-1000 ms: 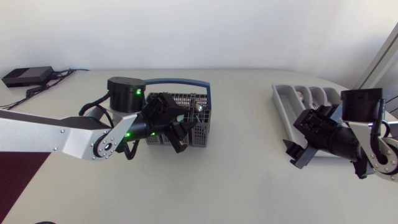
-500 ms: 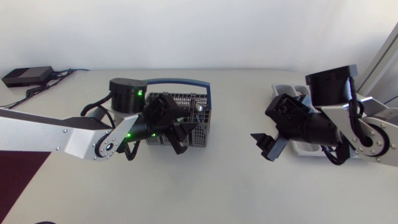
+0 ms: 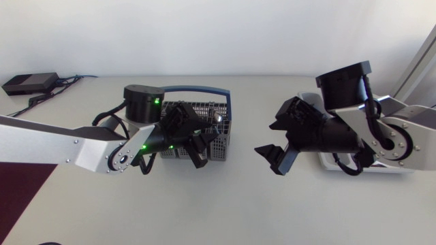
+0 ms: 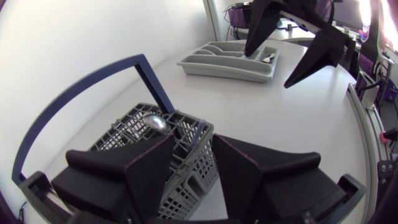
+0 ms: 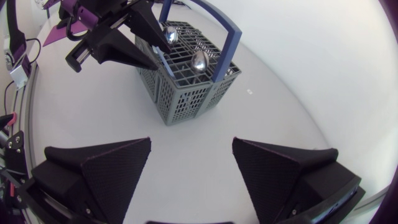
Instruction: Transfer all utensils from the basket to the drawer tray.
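A grey mesh basket point(image 3: 212, 129) with a blue handle point(image 3: 197, 88) stands left of the table's middle. Two spoon bowls point(image 5: 199, 61) and a pale blue utensil handle point(image 4: 199, 132) stick up from it. My left gripper point(image 3: 201, 144) is at the basket's front corner, its fingers point(image 4: 149, 168) apart on either side of that pale blue handle. My right gripper point(image 3: 266, 138) hangs open and empty over the table's middle, facing the basket point(image 5: 186, 81). The grey drawer tray point(image 4: 205, 67) lies at the right, with one utensil in a compartment; my right arm hides most of it in the head view.
A black box point(image 3: 30, 83) with cables lies at the back left corner. My right gripper point(image 4: 286, 46) shows ahead of the left one, between basket and tray.
My right arm has swung left from over the tray to the table's middle, gripper still open. My left gripper stays at the basket and its fingers have narrowed a little.
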Controlling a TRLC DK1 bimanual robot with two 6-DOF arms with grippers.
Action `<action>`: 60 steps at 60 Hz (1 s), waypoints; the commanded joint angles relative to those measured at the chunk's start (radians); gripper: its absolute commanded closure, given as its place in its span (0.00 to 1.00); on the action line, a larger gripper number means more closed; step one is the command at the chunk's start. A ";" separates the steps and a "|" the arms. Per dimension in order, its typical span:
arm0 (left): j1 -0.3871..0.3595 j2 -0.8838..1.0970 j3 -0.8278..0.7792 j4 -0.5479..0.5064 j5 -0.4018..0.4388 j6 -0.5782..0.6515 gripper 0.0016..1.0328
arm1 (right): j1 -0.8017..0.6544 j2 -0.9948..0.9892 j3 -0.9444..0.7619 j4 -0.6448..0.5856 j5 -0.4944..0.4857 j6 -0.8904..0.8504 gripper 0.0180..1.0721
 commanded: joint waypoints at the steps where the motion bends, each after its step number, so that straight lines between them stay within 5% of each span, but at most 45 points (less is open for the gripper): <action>1: -0.010 0.026 0.030 0.001 0.012 -0.010 0.59 | 0.007 0.020 0.011 0.004 -0.004 0.030 0.10; 41: -0.023 0.060 0.070 -0.010 0.021 -0.018 0.97 | 0.005 0.034 -0.028 0.042 -0.013 0.030 0.10; 60: -0.023 0.035 0.083 -0.032 0.021 -0.027 0.97 | 0.002 0.024 -0.039 0.042 -0.013 0.028 0.10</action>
